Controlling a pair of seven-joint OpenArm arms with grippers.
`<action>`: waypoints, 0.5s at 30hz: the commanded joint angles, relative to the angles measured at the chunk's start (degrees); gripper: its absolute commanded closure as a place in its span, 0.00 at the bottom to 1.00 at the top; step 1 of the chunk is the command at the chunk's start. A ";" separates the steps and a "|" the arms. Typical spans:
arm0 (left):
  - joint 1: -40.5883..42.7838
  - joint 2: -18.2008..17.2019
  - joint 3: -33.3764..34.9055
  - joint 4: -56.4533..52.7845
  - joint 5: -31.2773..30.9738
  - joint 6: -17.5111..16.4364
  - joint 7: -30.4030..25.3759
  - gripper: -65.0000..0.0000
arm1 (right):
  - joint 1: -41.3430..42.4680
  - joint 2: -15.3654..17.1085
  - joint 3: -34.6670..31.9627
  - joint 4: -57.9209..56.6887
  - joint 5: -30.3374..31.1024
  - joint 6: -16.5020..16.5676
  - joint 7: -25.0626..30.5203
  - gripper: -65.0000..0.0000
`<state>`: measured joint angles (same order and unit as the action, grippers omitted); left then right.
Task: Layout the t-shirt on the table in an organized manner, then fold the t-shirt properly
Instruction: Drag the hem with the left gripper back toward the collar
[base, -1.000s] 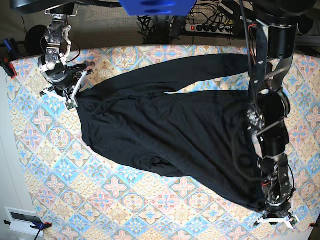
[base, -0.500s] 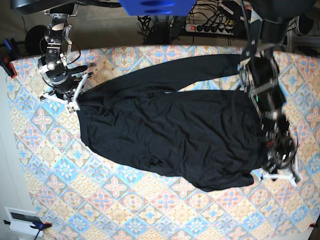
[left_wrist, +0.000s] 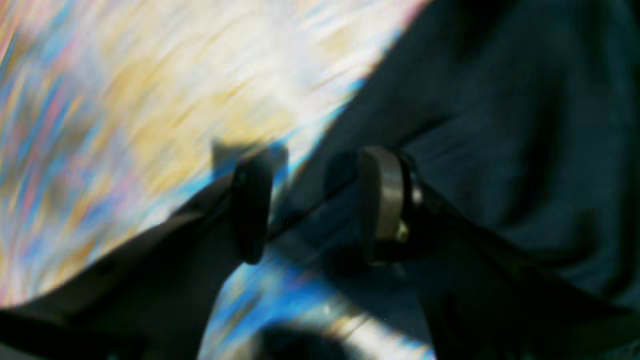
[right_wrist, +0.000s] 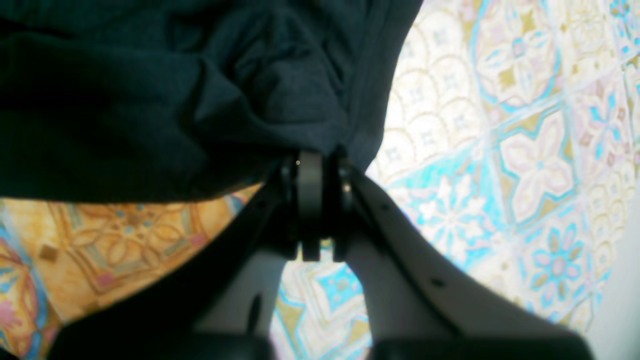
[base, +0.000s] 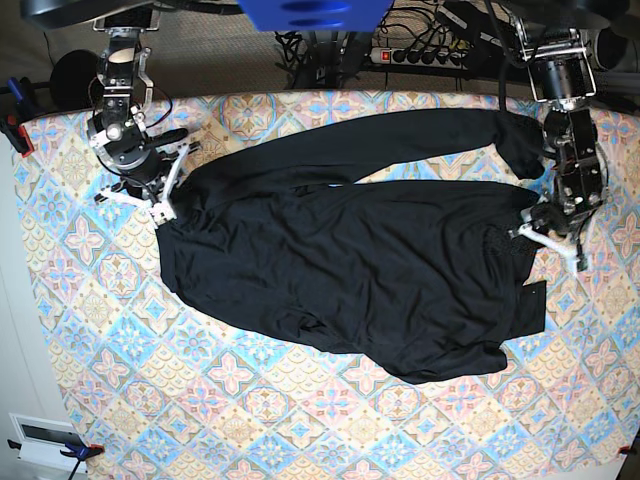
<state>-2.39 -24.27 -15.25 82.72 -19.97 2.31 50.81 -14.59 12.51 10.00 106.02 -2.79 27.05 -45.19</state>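
Where the wide table (base: 90, 330) under its blue, pink and cream tile-patterned cloth meets a cable-strewn floor with a black power strip (base: 425, 56), the large plain black t-shirt (base: 350, 270) sprawls across its middle. The right gripper (right_wrist: 316, 200) pinches its edge; the left gripper (left_wrist: 315, 200) stands spread beside its far side.

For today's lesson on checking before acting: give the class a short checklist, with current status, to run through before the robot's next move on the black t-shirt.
1. Right gripper clamped on the t-shirt edge: ok, jaws shut on fabric.
2. Left gripper free of cloth: ok, jaws apart, though fabric lies close beneath.
3. T-shirt fully on the table: ok.
4. T-shirt flat: not ok, wrinkled, lower edge bunched.
5. Sleeve laid out: not ok, it stretches along the far edge.
6. Left wrist view sharp: not ok, blurred.
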 joint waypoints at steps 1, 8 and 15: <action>-0.73 -1.27 0.52 0.05 0.14 0.02 -1.88 0.57 | 0.48 0.63 -0.02 1.02 0.19 -0.28 1.01 1.00; -1.17 -1.35 2.45 -4.87 0.23 0.11 -3.55 0.57 | 0.48 0.63 -0.29 1.19 0.19 -0.28 1.01 1.00; -1.17 -2.50 8.78 -6.19 0.14 0.11 -3.64 0.57 | 0.48 0.54 -0.29 1.19 0.19 -0.28 1.01 1.00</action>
<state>-3.18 -26.15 -6.59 76.16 -19.97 2.50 46.44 -14.61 12.53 9.47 106.08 -2.81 26.96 -45.30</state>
